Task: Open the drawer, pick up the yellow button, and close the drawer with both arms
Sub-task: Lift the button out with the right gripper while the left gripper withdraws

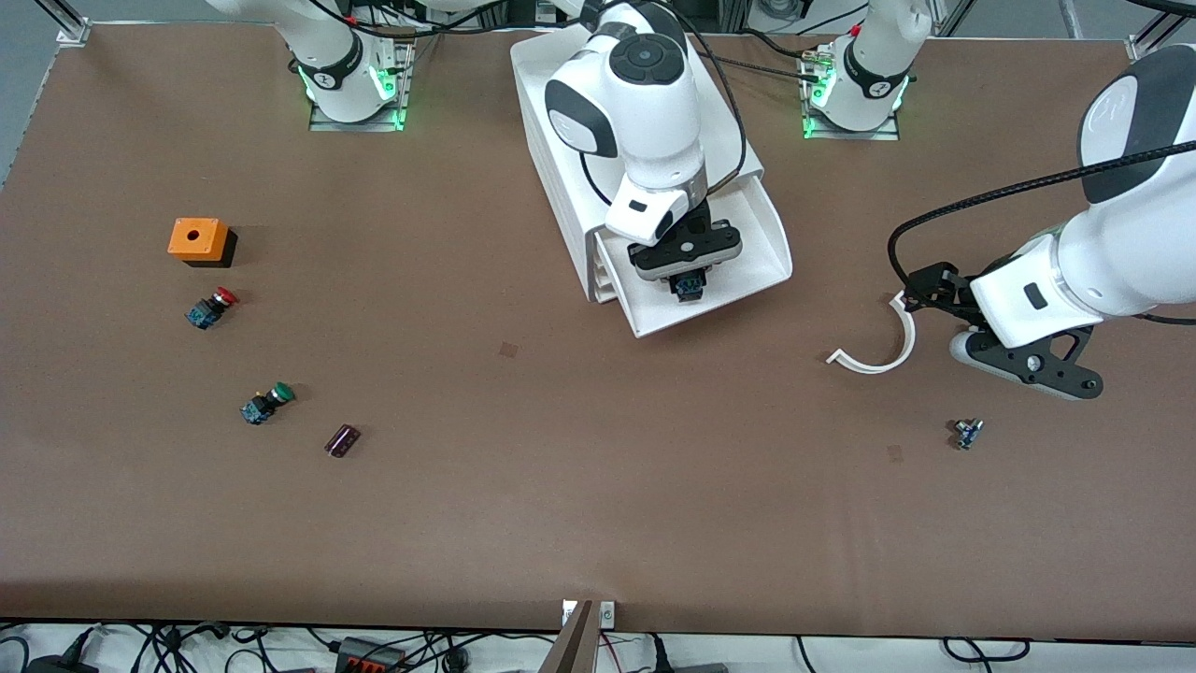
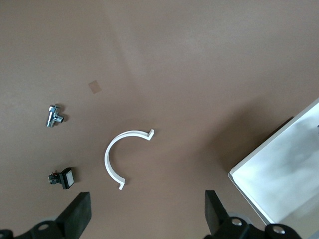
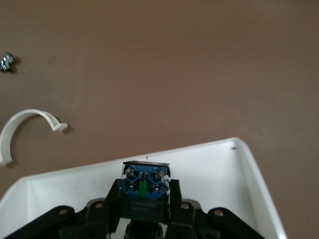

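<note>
The drawer was pulled out of the white cabinet, which stood near the middle of the table's edge where the robot bases were. The right gripper was over the open drawer. Its fingers were closed on the button, held with the blue end pointing out past the fingertips. The cap was hidden, so its color could not be seen, but it was probably the yellow-orange one.

The left gripper waited over the table toward the left arm's end, fingers wide apart and holding nothing, by a white curved clip. It looked like the better arm to push the drawer shut.

No writing could be read anywhere.
</note>
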### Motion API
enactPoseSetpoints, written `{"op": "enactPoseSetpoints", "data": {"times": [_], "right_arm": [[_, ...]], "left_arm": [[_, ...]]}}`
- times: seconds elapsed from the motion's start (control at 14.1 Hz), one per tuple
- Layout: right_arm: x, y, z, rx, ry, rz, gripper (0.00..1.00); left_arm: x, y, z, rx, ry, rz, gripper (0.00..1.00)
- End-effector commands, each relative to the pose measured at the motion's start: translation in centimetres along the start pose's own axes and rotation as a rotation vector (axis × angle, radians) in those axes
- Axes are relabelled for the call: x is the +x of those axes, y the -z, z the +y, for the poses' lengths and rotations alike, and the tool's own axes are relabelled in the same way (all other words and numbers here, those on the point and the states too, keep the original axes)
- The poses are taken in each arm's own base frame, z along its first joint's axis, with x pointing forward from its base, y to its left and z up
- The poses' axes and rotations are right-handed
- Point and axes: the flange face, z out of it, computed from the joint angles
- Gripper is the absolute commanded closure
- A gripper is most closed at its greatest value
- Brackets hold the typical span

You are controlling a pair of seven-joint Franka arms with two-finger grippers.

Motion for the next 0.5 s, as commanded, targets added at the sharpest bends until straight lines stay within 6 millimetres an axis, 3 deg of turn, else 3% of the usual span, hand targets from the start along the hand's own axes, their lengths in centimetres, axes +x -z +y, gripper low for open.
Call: {"op": "enactPoseSetpoints", "data": {"times": [0.0,0.07,0.28,0.42], "right_arm": [[3.0,3.0,2.4,0.000,-0.063,0.031,1.00],[4.1,4.1,4.1,-0.020,-0.086,0.024,1.00],[9.6,5.7,14.4,-0.089,-0.165,-0.032,1.00],[11.7,6.1,21.3,-0.098,-0.147,-0.124,1.00]], "left_arm": [[-0.1,0.4,0.9,0.016,0.042,-0.008,0.00],[-0.1,0.3,1.2,0.017,0.062,-0.019,0.00],[-0.5,0.1,1.3,0.006,0.083,-0.052,0.00],[-0.5,-0.3,1.6,0.008,0.156,-0.058,0.00]]}}
